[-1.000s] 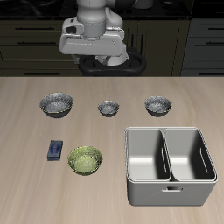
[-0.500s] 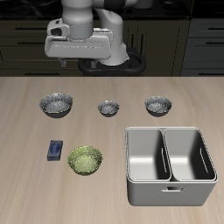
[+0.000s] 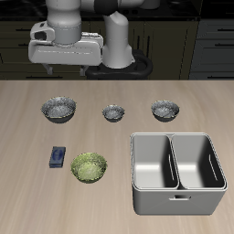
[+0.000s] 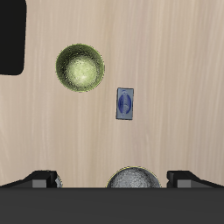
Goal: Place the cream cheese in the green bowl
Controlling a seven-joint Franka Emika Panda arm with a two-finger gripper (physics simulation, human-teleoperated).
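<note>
The cream cheese (image 3: 58, 156) is a small dark blue box lying flat on the table, just beside the green bowl (image 3: 90, 166), near the table's front. Both also show in the wrist view: the cream cheese (image 4: 126, 102) and the green bowl (image 4: 80, 68), apart from each other. The bowl is empty. My gripper (image 3: 66, 68) hangs high above the back of the table, over the area behind a grey bowl (image 3: 58, 110). Its fingertips (image 4: 44, 178) stand wide apart and hold nothing.
Three grey metallic bowls stand in a row farther back: the one named above, a small one (image 3: 113, 112) and another (image 3: 165, 110). A grey metal two-compartment bin (image 3: 178, 187) stands near the front edge. One grey bowl (image 4: 136, 178) shows between my fingers.
The arm has swung sideways along the back of the table, toward the side where the cream cheese lies. Nothing on the table has moved.
</note>
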